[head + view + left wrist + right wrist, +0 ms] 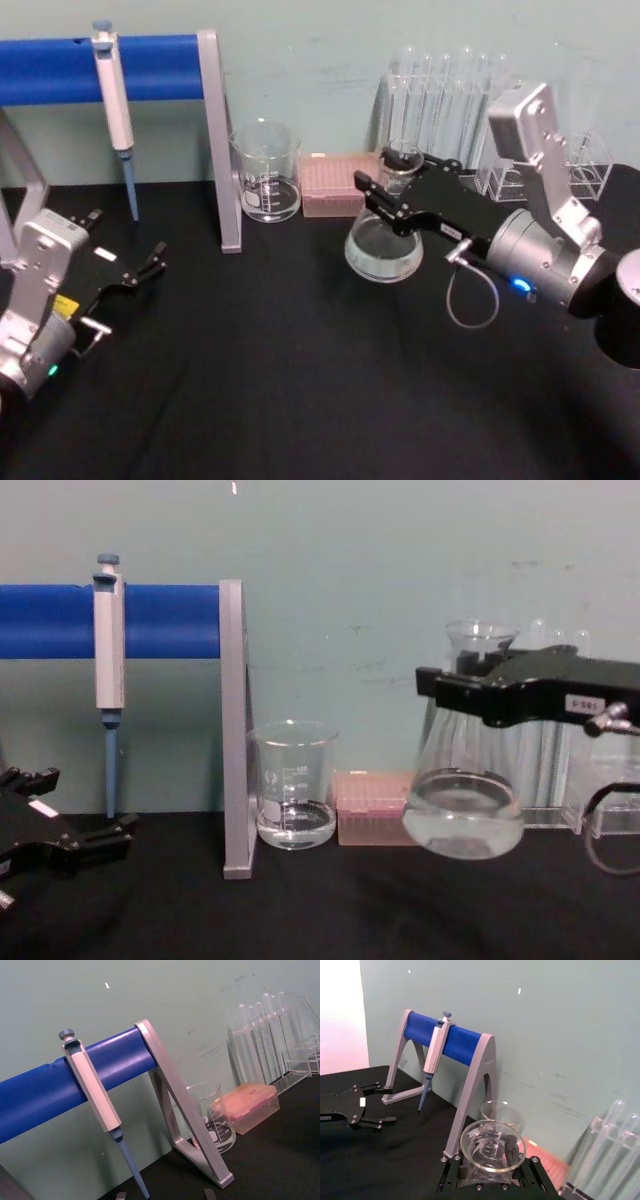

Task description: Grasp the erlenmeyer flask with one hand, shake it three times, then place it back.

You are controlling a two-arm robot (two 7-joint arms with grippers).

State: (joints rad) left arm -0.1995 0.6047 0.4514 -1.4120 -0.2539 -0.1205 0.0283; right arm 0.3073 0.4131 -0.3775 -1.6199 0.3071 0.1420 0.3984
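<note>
Grip: my right pincer (375, 172) is clamped on the erlenmeyer flask (462, 810) at its neck, under the flare, so the lip checks slipping.
Flask: upright, liquid low, just before the pink box (330, 185). I cannot tell whether it touches the bench (300, 380).
Reserve: my left pincer (375, 1104) is open and parked well apart.

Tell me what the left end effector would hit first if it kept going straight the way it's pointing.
Most likely the pipette. The left end effector sits low and points toward the pipette's lower end, though depth is hard to judge.

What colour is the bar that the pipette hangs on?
The bar holding the pipette is blue, shown best in the chest view.
</note>
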